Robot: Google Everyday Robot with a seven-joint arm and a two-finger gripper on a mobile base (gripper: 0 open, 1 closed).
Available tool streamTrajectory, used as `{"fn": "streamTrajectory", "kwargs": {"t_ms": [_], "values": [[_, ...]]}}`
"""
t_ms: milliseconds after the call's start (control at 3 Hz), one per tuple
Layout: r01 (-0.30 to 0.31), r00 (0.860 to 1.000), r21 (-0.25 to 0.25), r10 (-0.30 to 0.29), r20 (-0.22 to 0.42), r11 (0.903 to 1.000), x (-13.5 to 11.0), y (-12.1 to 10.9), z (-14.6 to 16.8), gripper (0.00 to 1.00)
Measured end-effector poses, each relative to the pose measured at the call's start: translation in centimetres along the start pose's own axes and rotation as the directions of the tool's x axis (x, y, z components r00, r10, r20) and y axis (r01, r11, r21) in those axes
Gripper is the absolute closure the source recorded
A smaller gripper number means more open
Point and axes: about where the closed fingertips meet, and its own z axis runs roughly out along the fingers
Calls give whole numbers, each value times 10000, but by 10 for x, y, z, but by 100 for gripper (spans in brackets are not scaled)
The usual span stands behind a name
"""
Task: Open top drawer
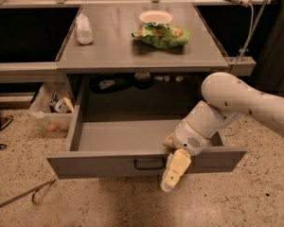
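The top drawer [97, 165] stands pulled far out at the lower centre of the frame. Its wide grey front faces a strip of speckled floor [236, 200] that is free along the bottom edge except for a thin metal rod [23, 197] at lower left. A small black loop handle [149, 163] sits at the middle of the front. Just right of it the end effector [175, 167] hangs over the drawer's top front edge, its pale yellow tip low against the outer face. It is spread open. The white arm [246, 98] reaches in from the right edge, above the drawer's right corner.

The drawer's tray is a flat grey with low side walls and several small items at its back. To the left, beside the cabinet, a clear plastic bin [49, 109] stands on the floor. Above, the grey bench [132, 51] carries a white bottle [84, 29] lying at its left, a green snack bag [161, 34] near the middle and a white bowl [155, 16] just behind the bag.
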Motion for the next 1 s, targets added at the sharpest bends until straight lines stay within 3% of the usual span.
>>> {"fn": "streamTrajectory", "kwargs": {"t_ms": [333,667,1000], "values": [[-357,9992,-378,364,180,9986,10,20,1,0],[-788,9958,-908,827,401,9928,20,56,1,0],[-788,9958,-908,827,401,9928,20,56,1,0]]}}
